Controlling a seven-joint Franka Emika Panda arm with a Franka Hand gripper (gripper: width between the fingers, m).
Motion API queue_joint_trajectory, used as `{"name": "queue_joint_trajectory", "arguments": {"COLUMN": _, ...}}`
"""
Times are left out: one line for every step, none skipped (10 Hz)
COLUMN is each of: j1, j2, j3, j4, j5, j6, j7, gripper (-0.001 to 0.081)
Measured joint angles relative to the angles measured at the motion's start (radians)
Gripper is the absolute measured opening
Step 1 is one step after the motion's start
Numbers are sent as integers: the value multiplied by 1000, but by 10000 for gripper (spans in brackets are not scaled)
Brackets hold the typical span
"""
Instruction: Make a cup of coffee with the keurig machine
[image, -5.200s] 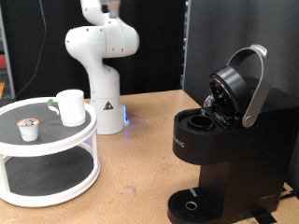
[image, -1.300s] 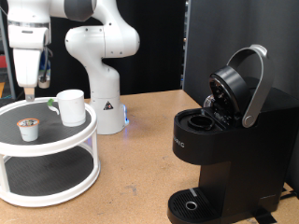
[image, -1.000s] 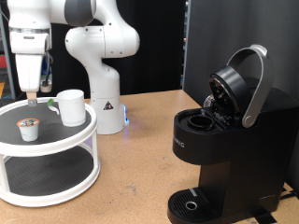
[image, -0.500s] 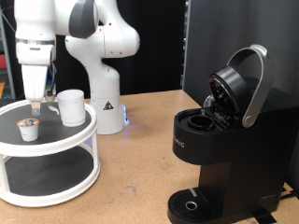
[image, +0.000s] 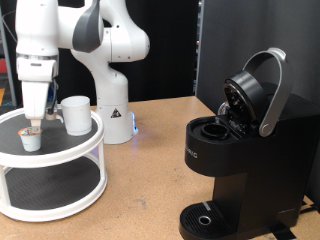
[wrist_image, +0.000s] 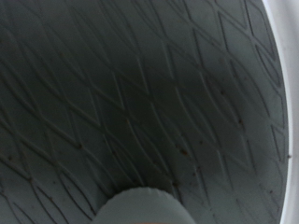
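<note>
Gripper (image: 33, 124) hung right over the small pod (image: 31, 139) on the round stand (image: 60, 150), finger spacing unreadable, cup (image: 76, 115) just beside it, keurig machine (image: 243, 150) well apart with lid up, ready for loading.

Glossy white arm (image: 100, 35) of rounded, bulbous segments, with dark grey bands at the joints. Thick conical white base (image: 113, 115), marked with a small dark triangular sticker on its front. Faint blue glow low on the base's right side. White, boxy hand narrowing downward into a slim pale gripper (image: 34, 126). Dark cable discernible beside the hand.
</note>
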Motion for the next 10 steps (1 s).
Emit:
{"name": "queue_joint_trajectory", "arguments": {"j1": 0, "j2": 15, "j3": -11, "j4": -1, "j5": 0, "j6": 23, "j7": 0, "gripper": 808}}
{"name": "queue_joint_trajectory", "arguments": {"j1": 4, "j2": 28, "j3": -31, "j4": -3, "j5": 20, "j6": 59, "j7": -8, "gripper": 808}}
{"name": "queue_joint_trajectory", "arguments": {"j1": 9, "j2": 40, "j3": -50, "j4": -7, "j5": 39, "j6": 91, "j7": -15, "gripper": 808}}
{"name": "queue_joint_trajectory", "arguments": {"j1": 9, "j2": 53, "j3": -60, "j4": -7, "j5": 49, "j6": 110, "j7": -15, "gripper": 808}}
{"name": "queue_joint_trajectory", "arguments": {"j1": 10, "j2": 66, "j3": -66, "j4": -7, "j5": 58, "j6": 120, "j7": -15, "gripper": 808}}
{"name": "queue_joint_trajectory", "arguments": {"j1": 12, "j2": 75, "j3": -69, "j4": -7, "j5": 67, "j6": 126, "j7": -15, "gripper": 808}}
{"name": "queue_joint_trajectory", "arguments": {"j1": 13, "j2": 84, "j3": -69, "j4": -7, "j5": 77, "j6": 131, "j7": -15, "gripper": 808}}
{"name": "queue_joint_trajectory", "arguments": {"j1": 17, "j2": 90, "j3": -69, "j4": -7, "j5": 91, "j6": 133, "j7": -15, "gripper": 808}}
{"name": "queue_joint_trajectory", "arguments": {"j1": 22, "j2": 93, "j3": -69, "j4": -6, "j5": 105, "j6": 133, "j7": -15, "gripper": 808}}
{"name": "queue_joint_trajectory", "arguments": {"j1": 27, "j2": 95, "j3": -69, "j4": -5, "j5": 116, "j6": 133, "j7": -15, "gripper": 808}}
